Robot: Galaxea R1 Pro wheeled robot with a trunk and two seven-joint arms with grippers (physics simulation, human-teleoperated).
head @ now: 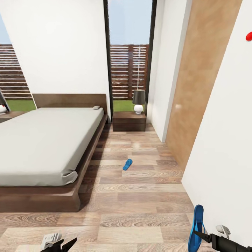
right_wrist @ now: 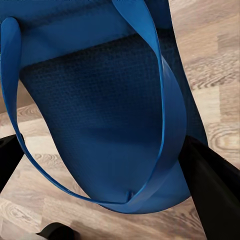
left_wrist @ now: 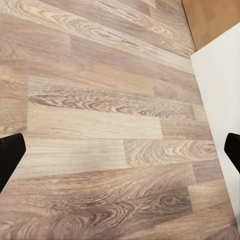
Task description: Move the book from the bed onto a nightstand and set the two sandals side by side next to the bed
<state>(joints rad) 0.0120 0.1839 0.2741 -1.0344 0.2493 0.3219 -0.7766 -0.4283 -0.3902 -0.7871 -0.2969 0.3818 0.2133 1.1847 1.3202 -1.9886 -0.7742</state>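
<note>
Sandal (head: pixel 196 227) number one, bright blue, stands on end at the lower right of the head view, clamped in the right hand (head: pixel 200 235); the right wrist view shows its sole (right_wrist: pixel 100 125) and strap between dark fingers (right_wrist: pixel 210 190). The other sandal (head: pixel 127 164) lies flat on the wood floor (head: pixel 140 206) at mid-frame, a little way from the bed (head: pixel 45 140), bare floor between. A small grey thing at the bed's head, perhaps the book (head: pixel 96 107), is too tiny to read. One nightstand (head: pixel 128 121) carries a lamp (head: pixel 139 101). At the bottom edge the left hand (head: pixel 57 244) is cut off, fingers spread apart over bare floor.
</note>
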